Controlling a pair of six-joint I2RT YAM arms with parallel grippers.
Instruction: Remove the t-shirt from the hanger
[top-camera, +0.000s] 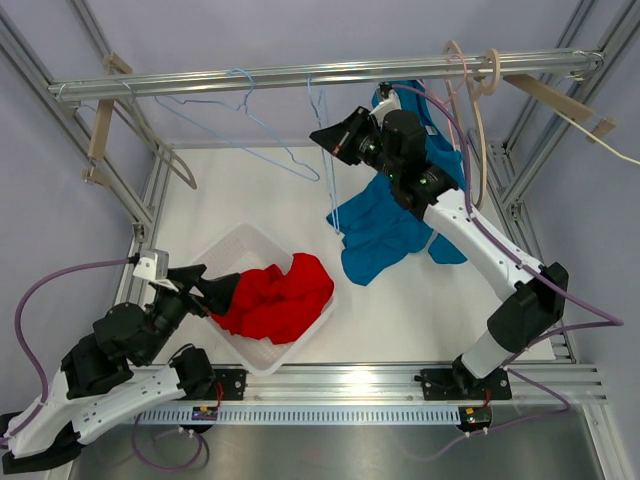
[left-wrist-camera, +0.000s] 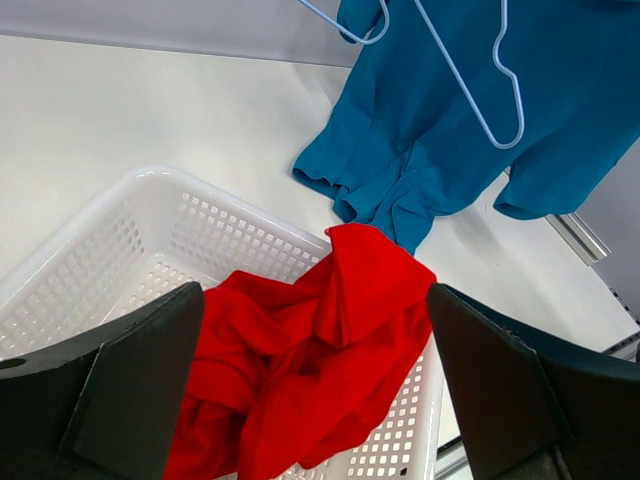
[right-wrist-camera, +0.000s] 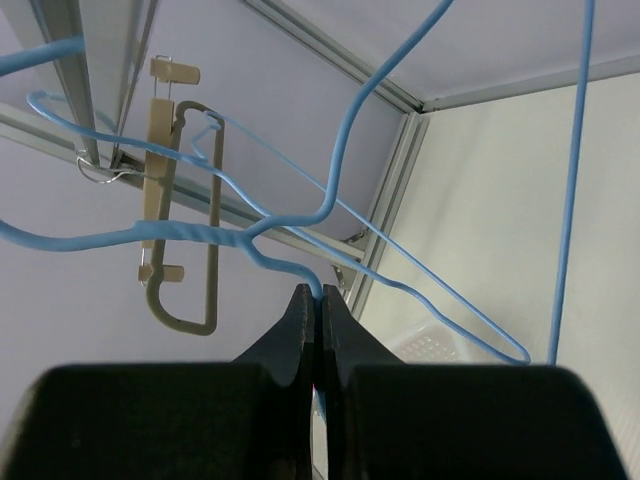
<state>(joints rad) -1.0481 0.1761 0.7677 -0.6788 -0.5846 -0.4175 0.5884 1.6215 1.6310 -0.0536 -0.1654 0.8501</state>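
Progress looks partial — a crumpled red t-shirt lies in the white perforated plastic basket, while the teal t-shirt droops onto the worktop's right side, seemingly not freed. Right gripper pinches a thin light-blue wire hanger; left gripper spread.

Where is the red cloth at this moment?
In the top view the red cloth lies in the white basket at the near left of the table, directly ahead of the open left gripper; the blue t-shirt is to its right.
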